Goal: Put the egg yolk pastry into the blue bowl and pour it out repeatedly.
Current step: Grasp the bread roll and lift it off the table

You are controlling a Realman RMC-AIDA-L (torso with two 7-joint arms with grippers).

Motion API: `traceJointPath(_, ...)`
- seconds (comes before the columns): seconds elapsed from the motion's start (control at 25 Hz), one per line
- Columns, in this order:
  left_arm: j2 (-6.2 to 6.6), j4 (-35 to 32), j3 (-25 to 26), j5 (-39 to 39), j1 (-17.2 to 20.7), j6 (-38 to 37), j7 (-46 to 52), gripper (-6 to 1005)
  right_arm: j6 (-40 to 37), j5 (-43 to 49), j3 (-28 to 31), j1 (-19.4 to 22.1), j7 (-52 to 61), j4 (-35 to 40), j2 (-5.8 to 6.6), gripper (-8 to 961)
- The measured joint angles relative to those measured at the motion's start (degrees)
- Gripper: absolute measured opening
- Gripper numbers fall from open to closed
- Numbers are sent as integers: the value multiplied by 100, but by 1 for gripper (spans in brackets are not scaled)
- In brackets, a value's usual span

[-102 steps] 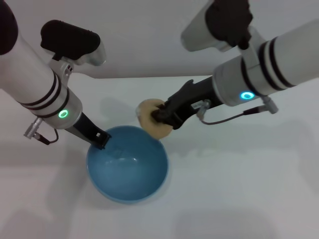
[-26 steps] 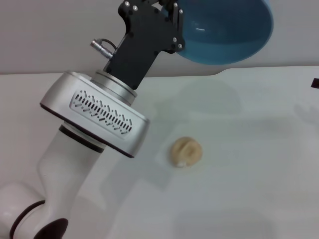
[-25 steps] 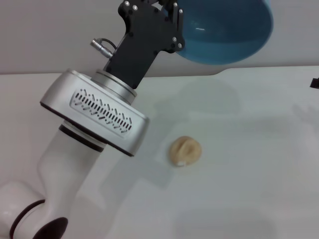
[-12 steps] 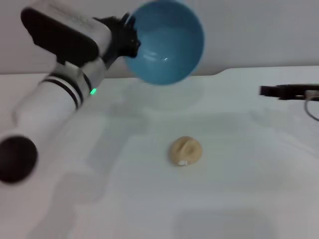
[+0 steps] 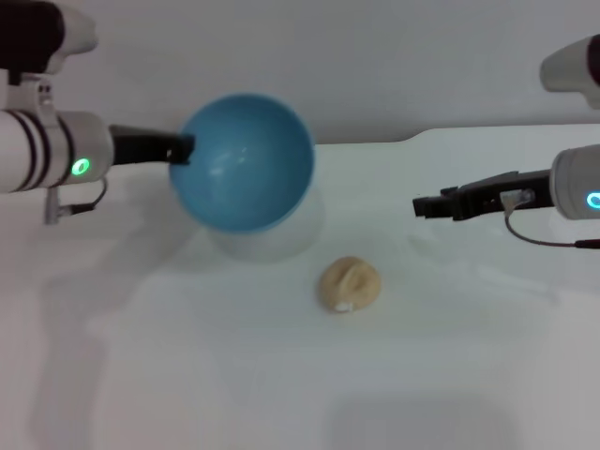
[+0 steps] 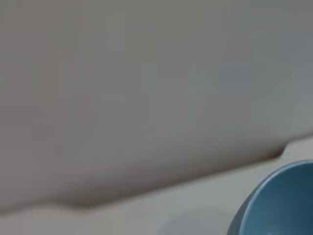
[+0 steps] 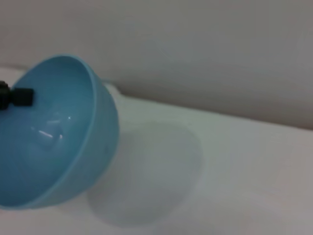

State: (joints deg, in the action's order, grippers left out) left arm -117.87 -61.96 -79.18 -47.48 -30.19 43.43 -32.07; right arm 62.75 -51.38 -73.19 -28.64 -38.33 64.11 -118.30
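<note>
White tabletop (image 5: 469,375) carries the pastry (image 5: 349,285), likely soft and crumbly, so I'd pinch its sides lightly; left gripper (image 5: 184,148) clenched on blue bowl (image 5: 246,161) rim, held tilted, right gripper (image 5: 424,206) near, jaws unclear.

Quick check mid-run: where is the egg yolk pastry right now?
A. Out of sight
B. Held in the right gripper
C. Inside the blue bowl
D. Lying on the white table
D: the egg yolk pastry lies bare on the table, below the blue bowl that the left gripper holds raised and tipped; the right gripper holds nothing.
</note>
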Motion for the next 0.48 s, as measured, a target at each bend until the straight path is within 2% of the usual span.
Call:
traceJointPath(0.04, 7, -46, 129, 195, -8, 260, 150, 20, 40, 99, -41, -33, 26, -12, 0, 444)
traceJointPath(0.08, 24, -187, 370, 556, -29, 858, 425, 20, 70, 204, -79, -68, 70, -38, -4, 444)
traceJointPath(0.12, 24, -187, 370, 556, -29, 858, 425, 20, 80, 298, -105, -109, 130, -88, -10, 444)
traceJointPath(0.24, 28, -626, 745, 1075, -31, 1783, 685, 20, 64, 433, -174, -313, 293, -474, -16, 444)
traceJointPath(0.36, 16, -1083, 823, 1363, 88, 2096, 932, 20, -8, 440, -188, -544, 286, -946, -17, 444)
traceJointPath(0.48, 17, -1252, 800, 1415, 165, 2220, 1034, 23, -236, 438, -269, -738, 264, -1344, -35, 444)
